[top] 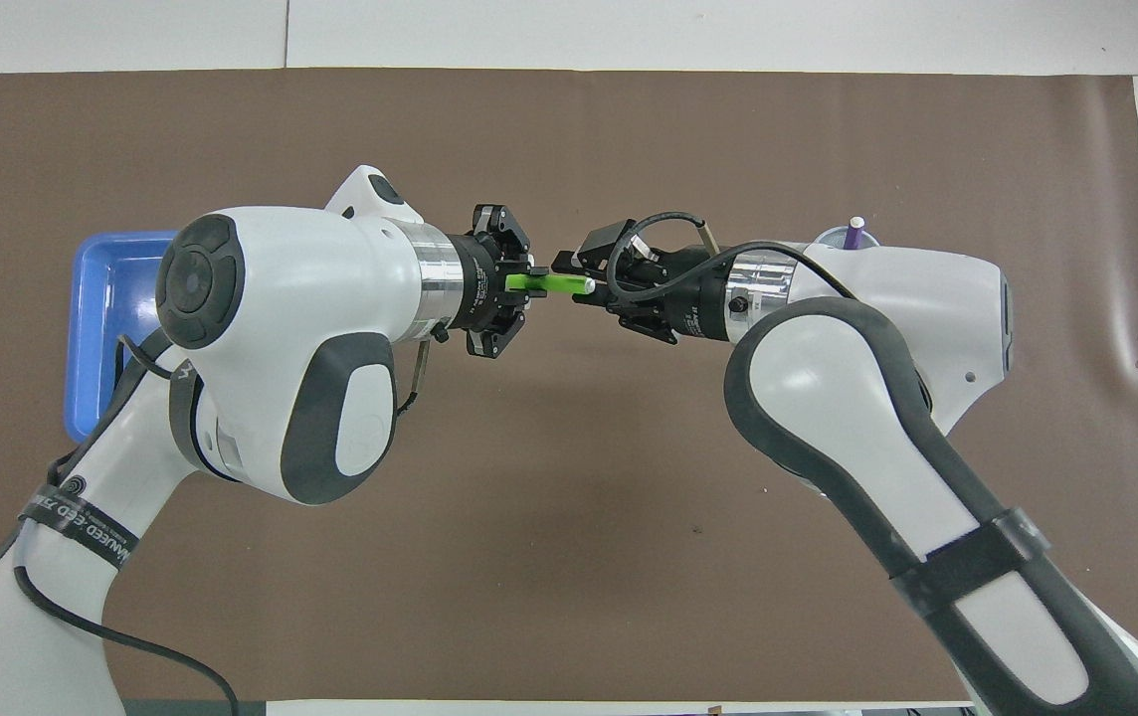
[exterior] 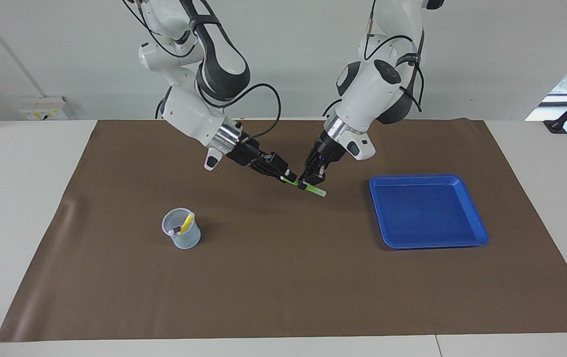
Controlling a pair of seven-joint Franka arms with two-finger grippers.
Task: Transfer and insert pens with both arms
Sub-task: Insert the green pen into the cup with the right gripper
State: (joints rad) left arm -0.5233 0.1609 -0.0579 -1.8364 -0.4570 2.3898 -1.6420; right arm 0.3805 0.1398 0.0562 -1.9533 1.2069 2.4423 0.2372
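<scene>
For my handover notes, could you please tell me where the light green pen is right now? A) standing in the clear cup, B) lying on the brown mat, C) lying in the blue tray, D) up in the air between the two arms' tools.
D: the light green pen is off the mat, gripped by the left tool, with its other end at the right tool; the blue tray holds nothing.

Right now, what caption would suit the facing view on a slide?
Mid-air handover: the left gripper holds a light green pen while the right gripper meets its other end, above the brown mat.
</scene>
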